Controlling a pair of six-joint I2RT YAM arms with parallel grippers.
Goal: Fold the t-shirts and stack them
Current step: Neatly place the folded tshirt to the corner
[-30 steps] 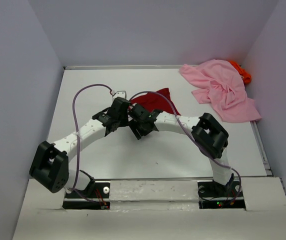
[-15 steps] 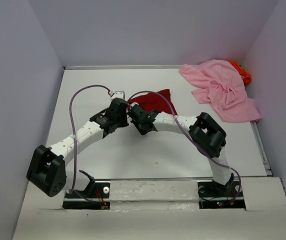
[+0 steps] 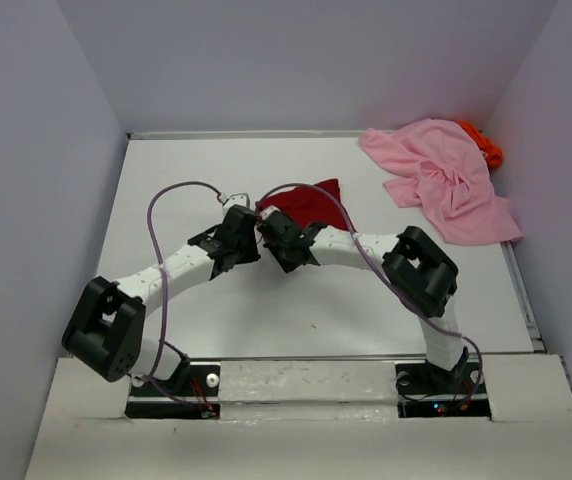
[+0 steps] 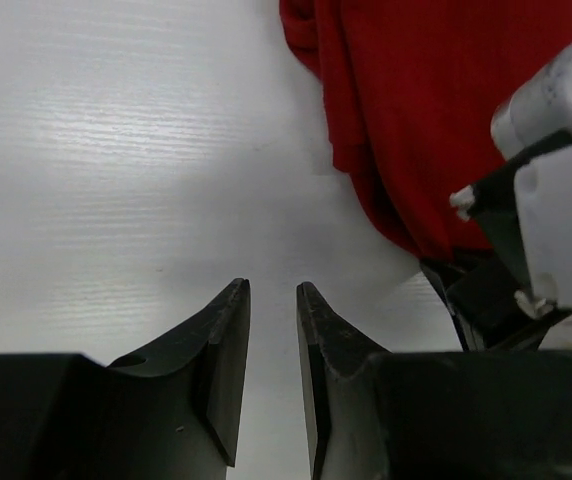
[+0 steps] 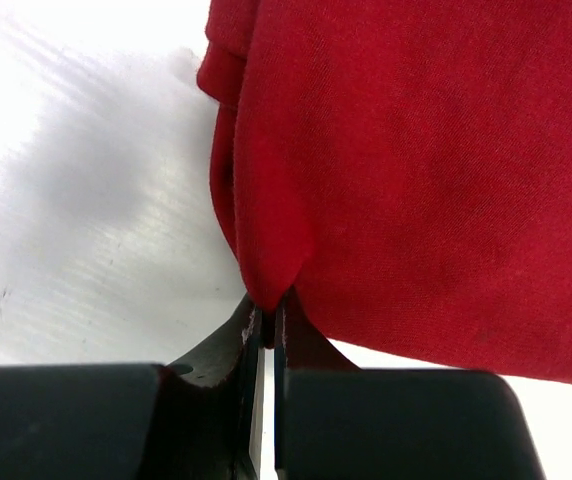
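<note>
White table: right tool pinches dark red t-shirt fold; left tool slightly parted, empty.

White table, pale lavender walls, soft even light

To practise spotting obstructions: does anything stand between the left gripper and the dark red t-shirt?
Nothing visible: only bare table separates the left gripper from the dark red t-shirt. The right gripper, pinching a fold, sits aside.
</note>
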